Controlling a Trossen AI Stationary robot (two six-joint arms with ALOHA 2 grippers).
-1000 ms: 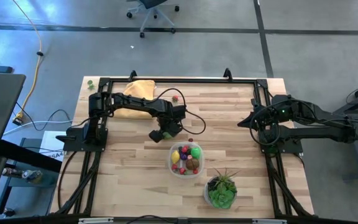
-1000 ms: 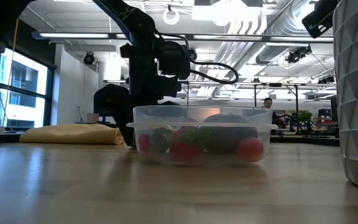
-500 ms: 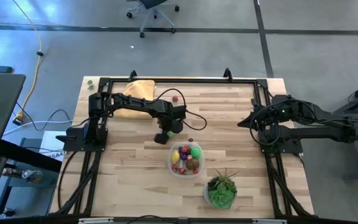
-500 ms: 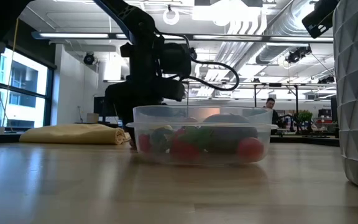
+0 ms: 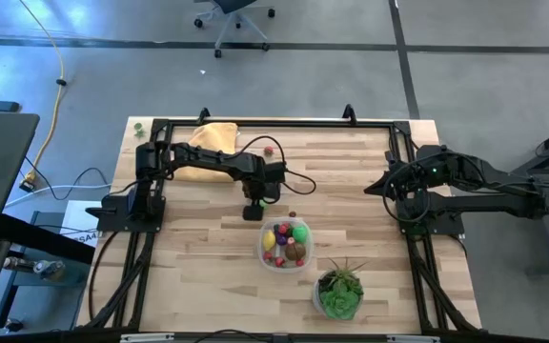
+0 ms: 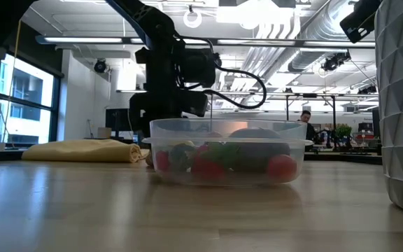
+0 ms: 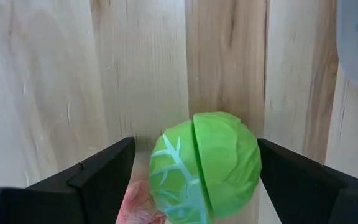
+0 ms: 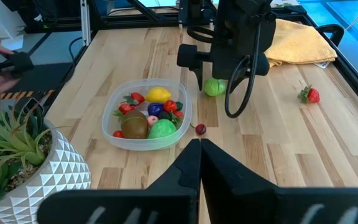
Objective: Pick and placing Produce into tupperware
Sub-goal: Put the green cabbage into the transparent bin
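1. since a second ago the left gripper (image 5: 253, 211) has swung from a tilt to point straight down, just beside the tub's rim.
2. left jaws wide; a green cabbage (image 7: 204, 167) sits on the table (image 5: 198, 257) between the fingers (image 7: 101, 171), not yet gripped.
3. right gripper (image 8: 199, 163) closed, empty, parked at the right edge.
4. tub already holds several produce pieces; a cherry (image 8: 200, 129) and a strawberry (image 8: 309, 94) lie loose on the wood.
5. step in hand, by my read: the pick of the cabbage. next calls for closing on it, lifting, then a short carry over the tub.
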